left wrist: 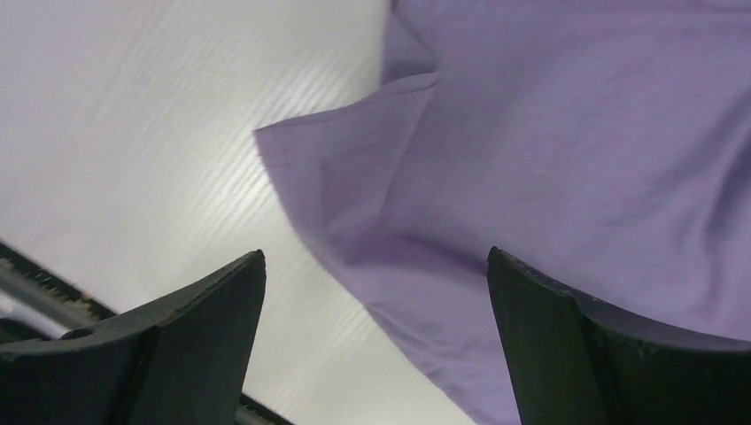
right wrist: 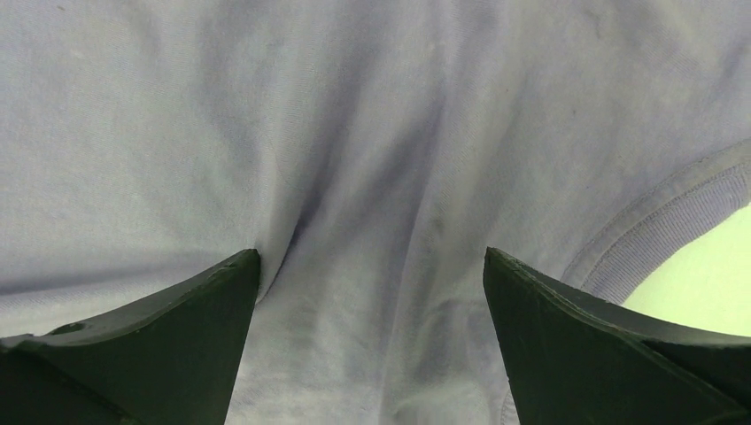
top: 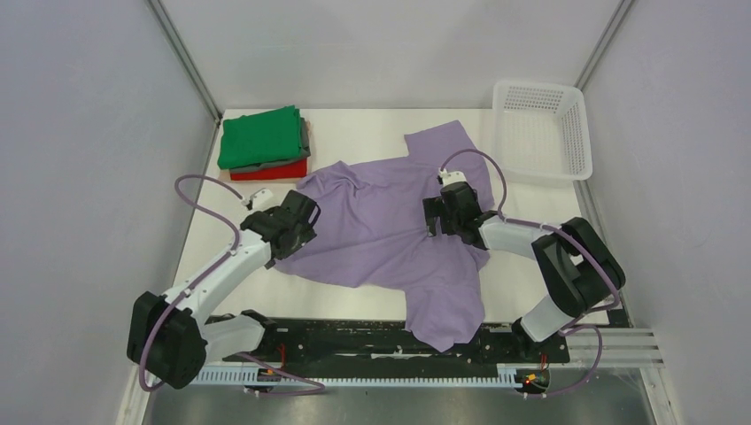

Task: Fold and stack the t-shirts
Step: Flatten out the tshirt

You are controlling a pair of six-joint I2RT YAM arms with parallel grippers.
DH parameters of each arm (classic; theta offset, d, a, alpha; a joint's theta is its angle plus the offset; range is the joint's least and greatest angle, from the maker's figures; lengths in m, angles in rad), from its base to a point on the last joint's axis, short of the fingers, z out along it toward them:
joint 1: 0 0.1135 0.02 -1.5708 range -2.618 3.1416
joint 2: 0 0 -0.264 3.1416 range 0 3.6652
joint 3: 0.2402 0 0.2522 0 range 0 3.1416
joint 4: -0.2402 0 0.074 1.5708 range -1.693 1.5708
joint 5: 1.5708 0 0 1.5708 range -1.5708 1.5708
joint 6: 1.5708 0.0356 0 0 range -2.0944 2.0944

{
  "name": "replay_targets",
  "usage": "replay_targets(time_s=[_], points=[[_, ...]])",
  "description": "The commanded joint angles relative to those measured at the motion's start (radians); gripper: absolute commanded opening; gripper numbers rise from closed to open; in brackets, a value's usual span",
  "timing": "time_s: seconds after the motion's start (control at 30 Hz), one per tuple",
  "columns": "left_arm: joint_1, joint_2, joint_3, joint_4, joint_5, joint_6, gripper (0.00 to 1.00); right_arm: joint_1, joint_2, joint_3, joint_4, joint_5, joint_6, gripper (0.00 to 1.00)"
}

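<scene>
I read: lavender t-shirt soft matt cloth | basket white plastic mesh | table finely ridged, slight sheen

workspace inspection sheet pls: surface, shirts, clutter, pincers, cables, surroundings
surface: white table, its middle covered by cloth
job's things: purple shirt spread out, crumpled, unfolded, one part hanging over the near edge; green shirt on grey shirt on red shirt, folded stack at far left
clutter: white basket at far right
pincers: left pincer open at the purple shirt's edge; right pincer open over the cloth beside the collar
cables: left cable and right cable, purple, looping off the arms
surroundings: pale walls, metal posts
</scene>
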Motion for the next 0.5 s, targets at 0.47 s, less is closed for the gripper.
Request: replay_targets(time_s=[0.47], points=[[0.006, 0.328, 0.193, 0.561, 0.291, 0.245, 1.00, -0.004, -0.154, -0.055, -0.038, -0.051, -0.037, 0.99]])
